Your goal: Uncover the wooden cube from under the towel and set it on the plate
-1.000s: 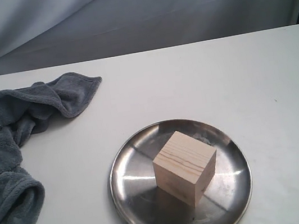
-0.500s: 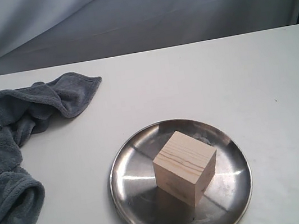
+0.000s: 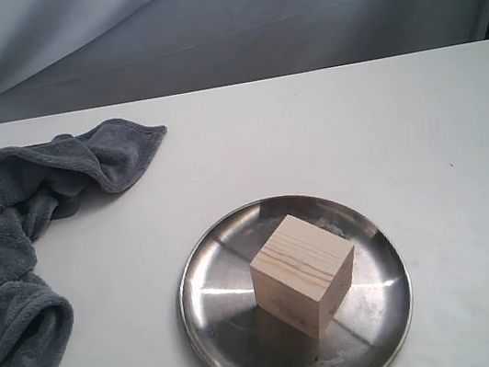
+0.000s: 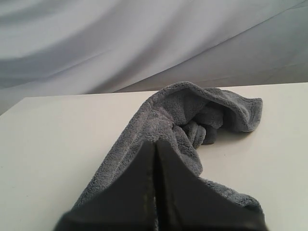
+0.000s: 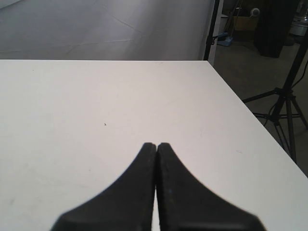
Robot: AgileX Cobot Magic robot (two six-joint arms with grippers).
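Note:
The pale wooden cube [image 3: 302, 273] stands uncovered in the middle of the round steel plate [image 3: 218, 309], near the table's front. The dark blue-grey towel [image 3: 13, 248] lies crumpled at the left edge of the table, well apart from the plate. Neither gripper shows in the exterior view. In the left wrist view my left gripper [image 4: 155, 144] is shut with nothing in it, hovering over the towel [image 4: 178, 113]. In the right wrist view my right gripper [image 5: 157, 145] is shut and empty over bare white table.
The white table [image 3: 384, 124] runs back to a grey cloth backdrop [image 3: 219, 20]. In the right wrist view the table's side edge [image 5: 240, 103] drops off toward a dark tripod [image 5: 284, 101] and floor clutter.

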